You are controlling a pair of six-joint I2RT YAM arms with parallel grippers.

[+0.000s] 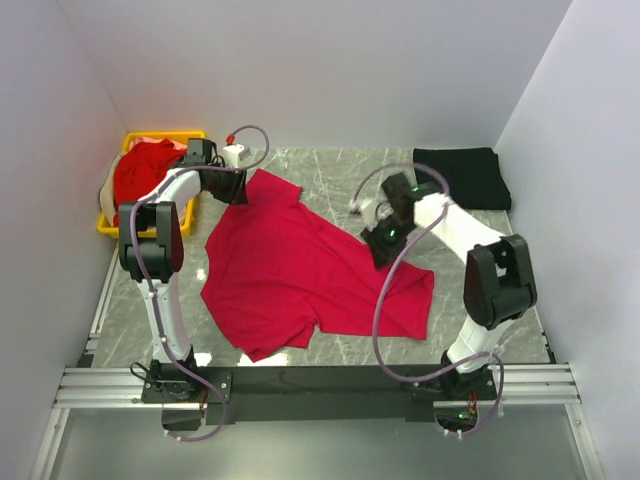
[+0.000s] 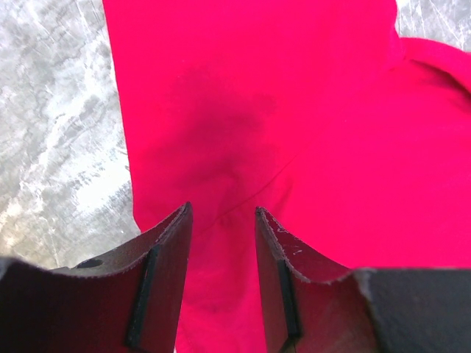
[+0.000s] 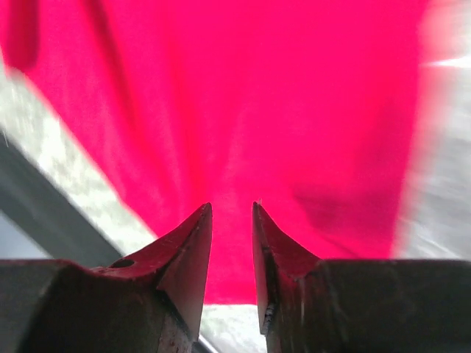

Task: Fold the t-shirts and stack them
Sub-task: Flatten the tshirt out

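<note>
One plain bright red soft cloth t-shirt lies spread and wrinkled on the grey marbled table, just right of the yellow plastic basket. A folded black t-shirt lies far right of the basket. Only the wrist views show the left gripper and right gripper part open, each empty above red cloth.

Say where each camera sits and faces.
Top external: above and behind, looking down on the table; left arm and right arm show.
Left wrist: on the left arm, facing the red t-shirt past the left gripper.
Right wrist: on the right arm, facing it past the right gripper.
All three share that shirt.
</note>
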